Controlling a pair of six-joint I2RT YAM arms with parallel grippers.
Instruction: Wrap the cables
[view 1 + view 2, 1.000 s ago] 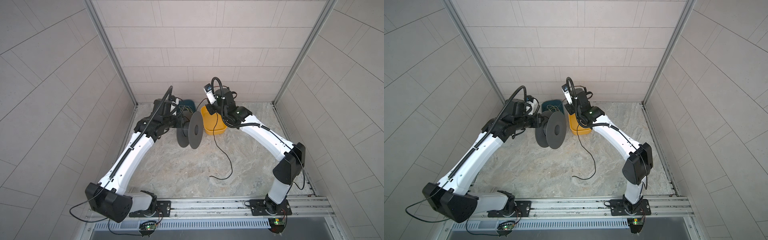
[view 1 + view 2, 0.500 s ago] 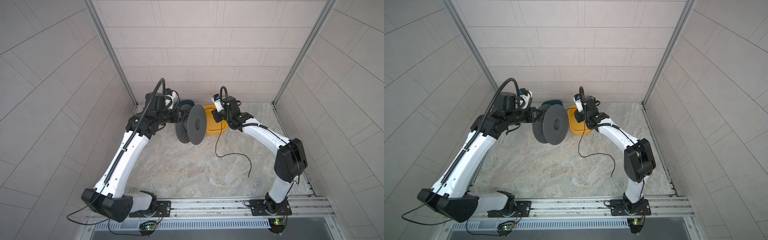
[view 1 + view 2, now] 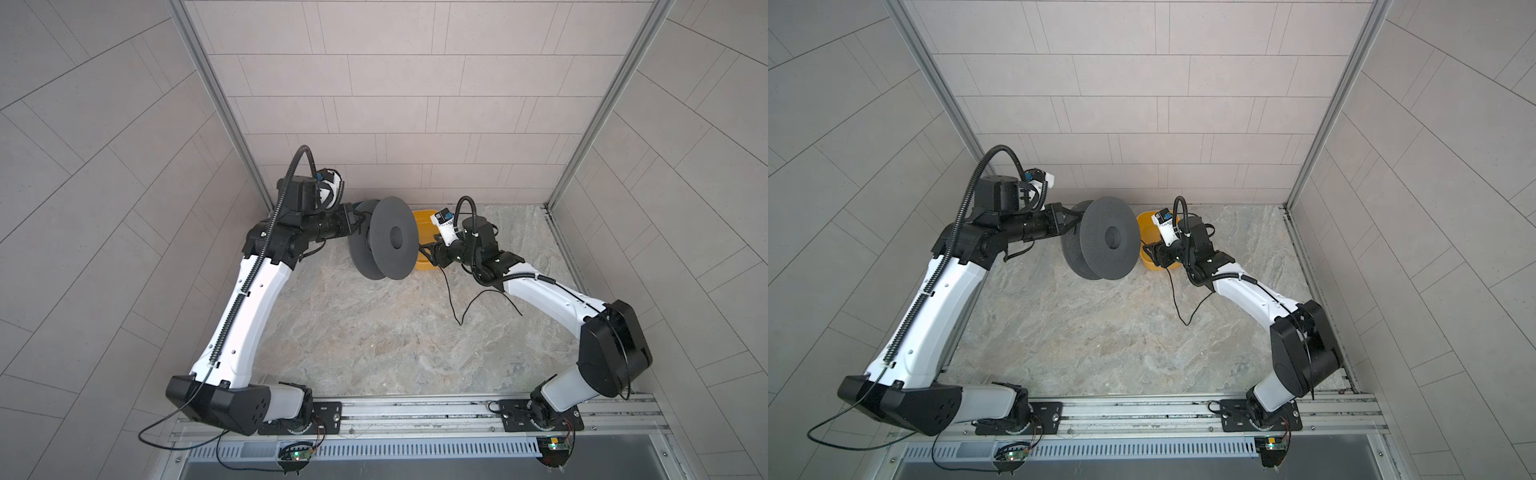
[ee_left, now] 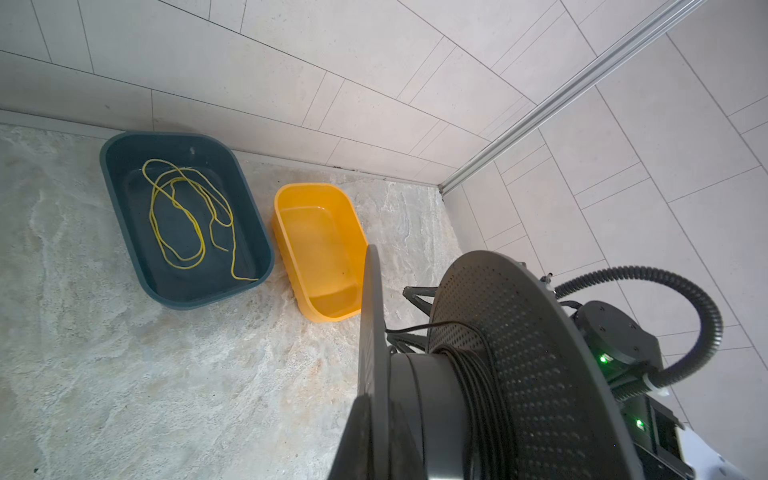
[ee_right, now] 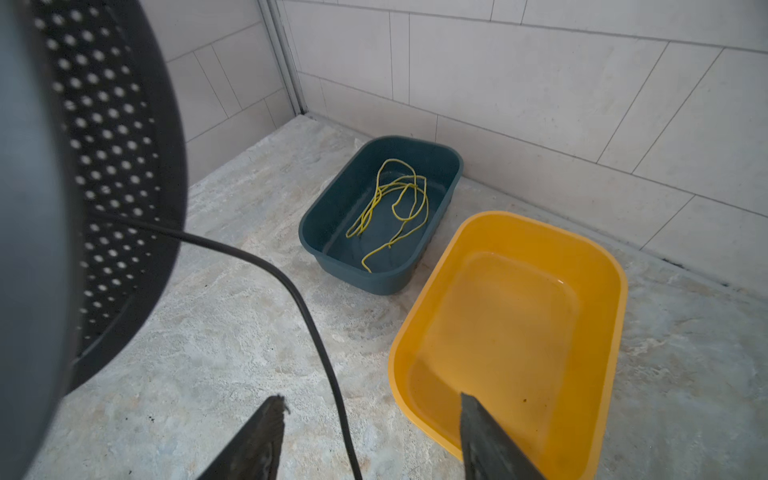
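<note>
While the cord sits partly wound, step: re-grip between turns.
Spool (image 3: 392,239): raised above the tabletop (image 3: 374,340), clamped by the left end effector (image 3: 353,218).
Black cable (image 5: 291,286): several turns on the spool's hub; its slack trails to the tabletop below the spool.
Right end effector (image 5: 370,411): just beside the spool, jaws apart, cable passing loose between them.
Next: probably close on the cable near the spool, then lay 1 more turn.

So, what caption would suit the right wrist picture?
Black cord trails from the perforated spool past an empty yellow tub and a teal tub holding yellow string.
</note>
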